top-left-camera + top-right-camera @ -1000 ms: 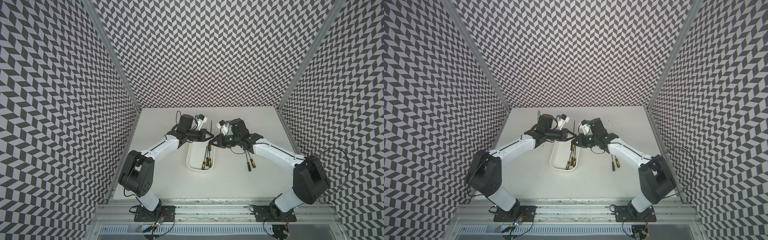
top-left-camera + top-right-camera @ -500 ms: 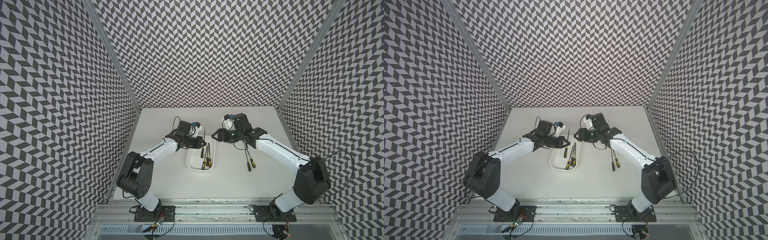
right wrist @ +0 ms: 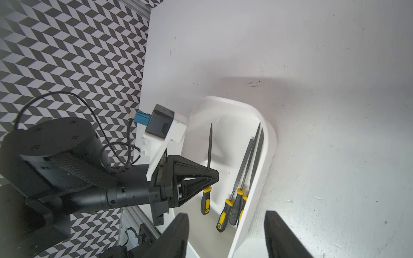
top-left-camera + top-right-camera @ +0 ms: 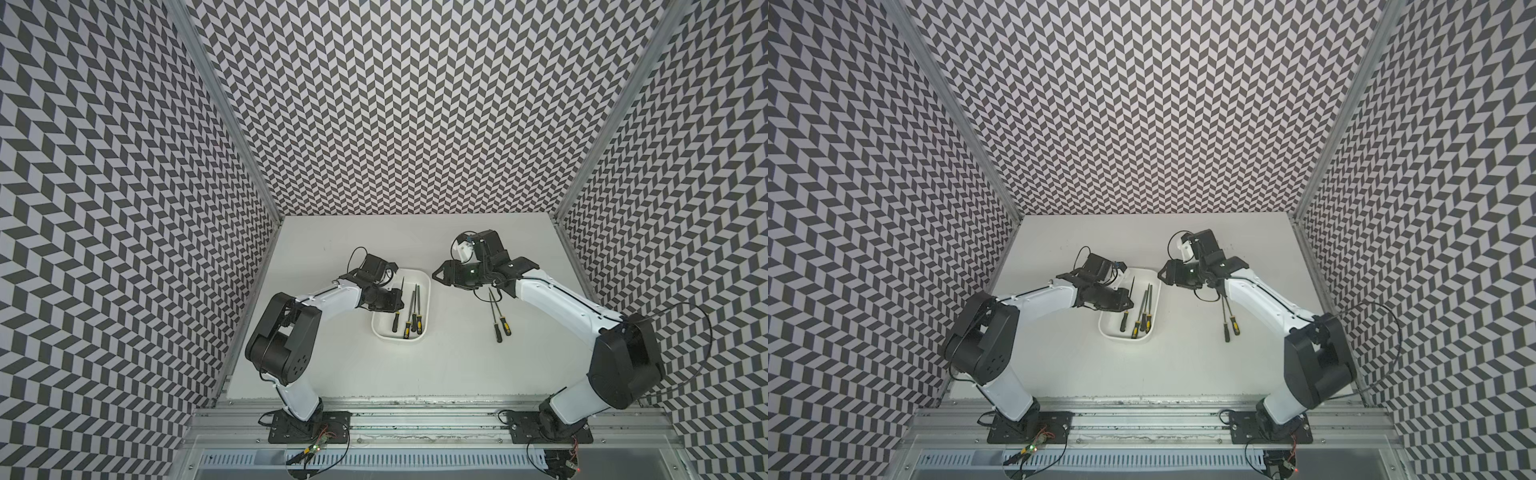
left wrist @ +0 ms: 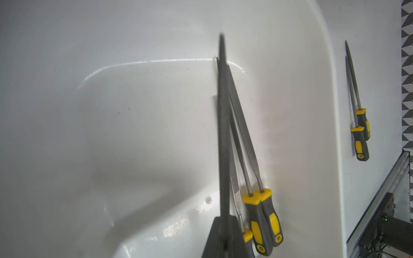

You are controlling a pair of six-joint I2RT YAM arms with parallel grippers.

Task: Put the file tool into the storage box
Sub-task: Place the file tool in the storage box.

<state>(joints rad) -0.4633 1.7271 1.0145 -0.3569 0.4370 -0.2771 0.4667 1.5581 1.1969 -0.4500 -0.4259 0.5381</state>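
Left jaws pinch the file tool (image 3: 209,145) on its shank beside the handle, over the left half of the storage box (image 4: 399,338), tip far, handle near. Three other files (image 4: 413,307) lie along the box's right wall. Right jaws gape empty by the box's far right corner; two more files (image 4: 498,332) lie on the worktop (image 4: 457,374), right of the box.

A white table (image 4: 415,374) is seen in both top views. Its far side and both lateral sides are enclosed by walls (image 4: 395,104) covered with a black-and-white chevron pattern. Aluminium posts (image 4: 224,112) are placed at the table's far corners. An aluminium rail (image 4: 415,409) is mounted along its near edge. The table is lit evenly.
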